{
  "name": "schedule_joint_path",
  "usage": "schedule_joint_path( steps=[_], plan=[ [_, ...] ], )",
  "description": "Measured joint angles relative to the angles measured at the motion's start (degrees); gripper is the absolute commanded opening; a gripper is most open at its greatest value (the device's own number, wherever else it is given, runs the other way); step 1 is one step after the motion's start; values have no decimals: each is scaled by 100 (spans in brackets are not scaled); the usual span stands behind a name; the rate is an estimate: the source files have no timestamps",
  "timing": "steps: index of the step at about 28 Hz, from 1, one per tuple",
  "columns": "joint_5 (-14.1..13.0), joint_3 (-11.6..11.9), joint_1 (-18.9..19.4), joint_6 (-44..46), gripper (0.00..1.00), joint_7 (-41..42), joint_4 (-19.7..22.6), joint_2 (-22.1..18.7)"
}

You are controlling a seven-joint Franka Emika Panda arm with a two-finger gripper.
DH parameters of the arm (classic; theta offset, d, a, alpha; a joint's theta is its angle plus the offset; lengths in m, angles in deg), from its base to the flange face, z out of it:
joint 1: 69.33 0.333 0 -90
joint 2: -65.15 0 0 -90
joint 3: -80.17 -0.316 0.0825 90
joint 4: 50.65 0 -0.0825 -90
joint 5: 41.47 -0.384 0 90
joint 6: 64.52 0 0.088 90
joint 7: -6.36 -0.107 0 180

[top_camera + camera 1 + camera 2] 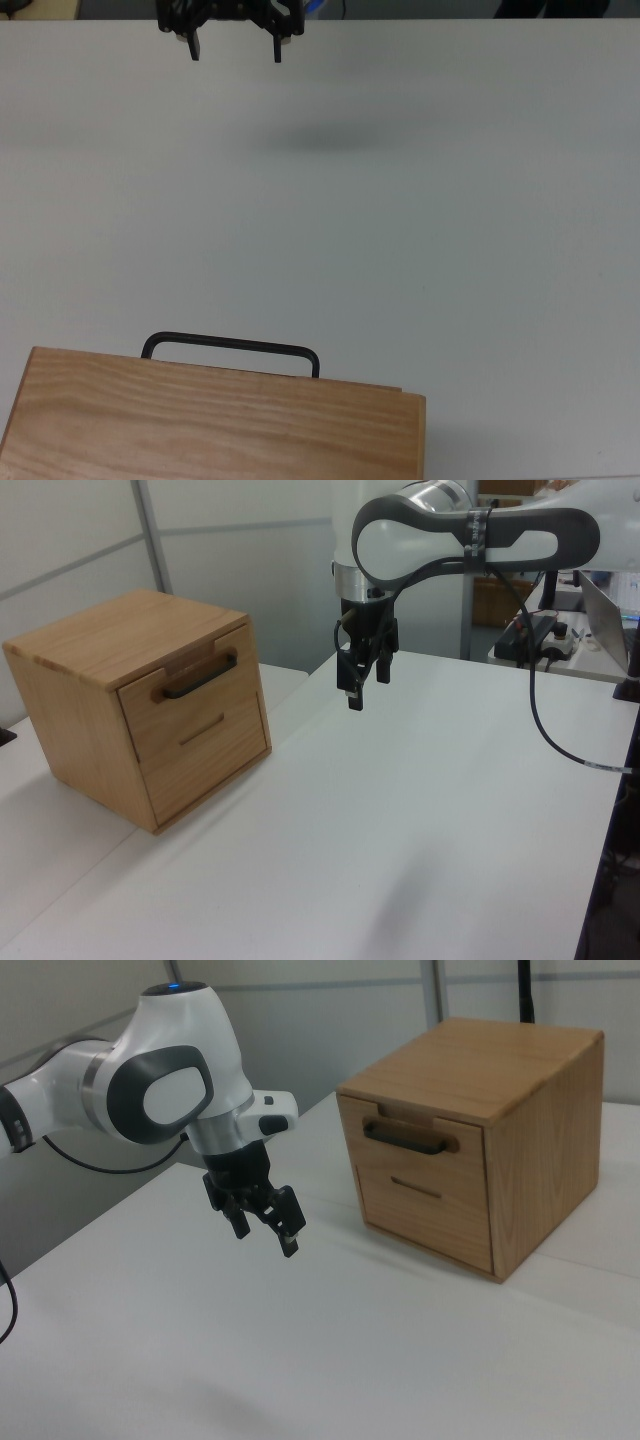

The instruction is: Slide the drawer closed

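The arm (150, 1080) is showing glossy white shells that are bulging into rounded joint housings, and one housing is wearing a flat white oval cap (172, 1095) ringed in dark grey. A small blue light (176, 987) is glowing at the 12 o'clock edge of that housing in the right view. A silver metal collar (350, 580) is ringing the wrist above the black gripper (365, 683), whose two slim black fingers (194, 47) are ending in squared tips. A thin black cable (545, 720) is trailing from the arm toward 5 o'clock in the left view, carrying a small white tag.
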Motion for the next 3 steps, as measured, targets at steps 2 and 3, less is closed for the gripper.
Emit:
schedule_joint_path(
  steps=[2, 3],
  plan=[
    [0, 0, 0, 0, 100, 0, 0, 0],
    [0, 0, 0, 0, 100, 2, 0, 0]
  ],
)
